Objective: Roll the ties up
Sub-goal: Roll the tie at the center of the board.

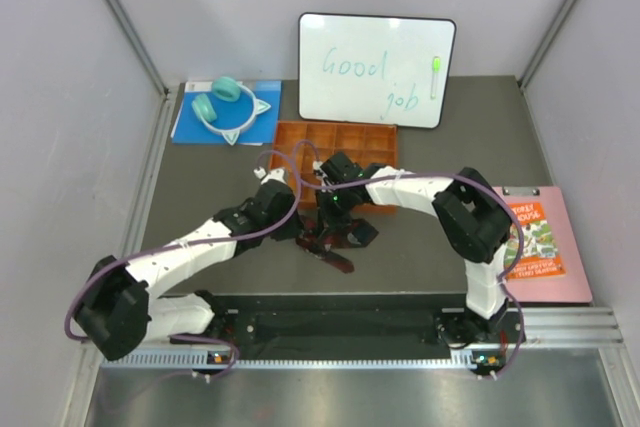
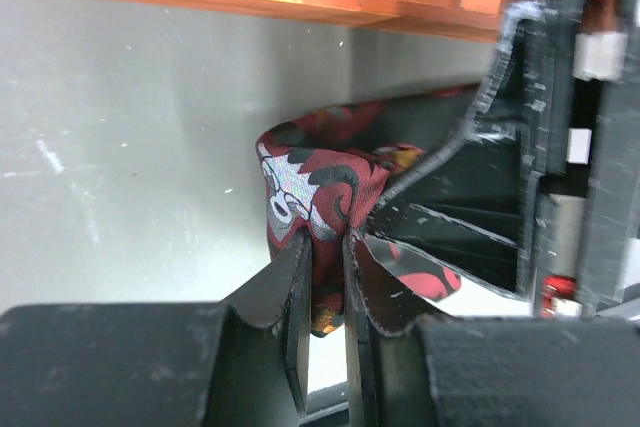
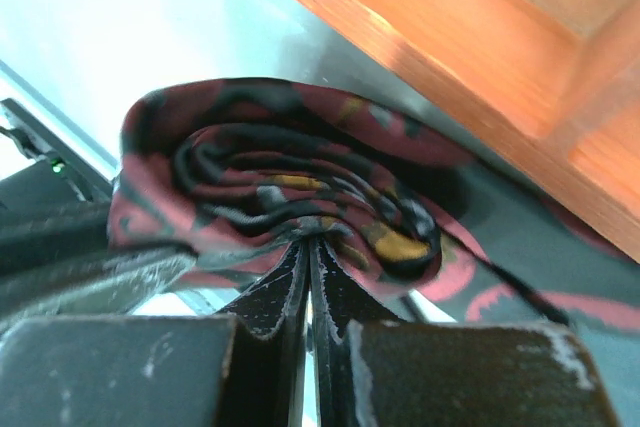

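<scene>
A: Where was the tie (image 1: pixel 338 259) found?
B: On the table (image 1: pixel 420 247), just on the near side of the orange tray (image 1: pixel 335 135), between the two arms.
A: Rolled?
B: Partly. A flattened coil was shown in the right wrist view. A loose tail was seen lying flat on the table beside it.
A: Right jaws?
B: Closed tight. The coil's lower edge was pinched between the tips.
A: Left jaws?
B: Nearly closed, only a narrow gap shown. A bunched fold of the tie was clamped in it, close to the tray's front wall.
A: Anything else noted?
B: A whiteboard (image 1: pixel 376 69) marked "Good job" was propped behind the tray. Teal headphones (image 1: pixel 228 105) were laid on a blue folder (image 1: pixel 190 122) at far left. A pink clipboard (image 1: pixel 570 267) was placed at the right.
</scene>
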`<state>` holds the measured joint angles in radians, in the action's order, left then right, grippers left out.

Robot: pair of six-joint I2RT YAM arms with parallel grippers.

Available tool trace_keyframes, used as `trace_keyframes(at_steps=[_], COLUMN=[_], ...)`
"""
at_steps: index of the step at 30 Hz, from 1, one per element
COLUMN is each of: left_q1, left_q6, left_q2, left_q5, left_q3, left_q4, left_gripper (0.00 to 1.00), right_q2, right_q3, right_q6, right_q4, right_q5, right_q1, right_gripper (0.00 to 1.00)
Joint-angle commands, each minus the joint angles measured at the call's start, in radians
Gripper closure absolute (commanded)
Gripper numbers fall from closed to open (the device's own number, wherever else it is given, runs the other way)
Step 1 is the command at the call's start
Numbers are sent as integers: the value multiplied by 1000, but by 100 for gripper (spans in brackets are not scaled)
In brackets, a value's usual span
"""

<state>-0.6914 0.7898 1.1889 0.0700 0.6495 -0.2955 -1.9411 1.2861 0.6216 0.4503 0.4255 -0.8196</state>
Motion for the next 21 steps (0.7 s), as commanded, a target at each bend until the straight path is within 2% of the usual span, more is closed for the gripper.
trace_keyframes(at_steps=[1, 7, 14, 21], left_q1=[-40, -54, -89, -151], left_q6=[11, 34, 51, 78], left_q2=[-15, 26, 90, 224], left_q5=[85, 103, 116, 165], left_q3=[133, 242, 308, 360], left_q4=[-170, -277, -277, -260], left_gripper=[99, 99, 98, 98], right_q2=[-38, -53, -74, -79], right_q3=[68, 125, 139, 130], right_q6=[-14, -13, 3, 10], right_q4=[16, 47, 31, 14], right_q5=[-53, -50, -28, -16], right_q1=[4, 2, -10, -13], right_gripper=[99, 99, 99, 99])
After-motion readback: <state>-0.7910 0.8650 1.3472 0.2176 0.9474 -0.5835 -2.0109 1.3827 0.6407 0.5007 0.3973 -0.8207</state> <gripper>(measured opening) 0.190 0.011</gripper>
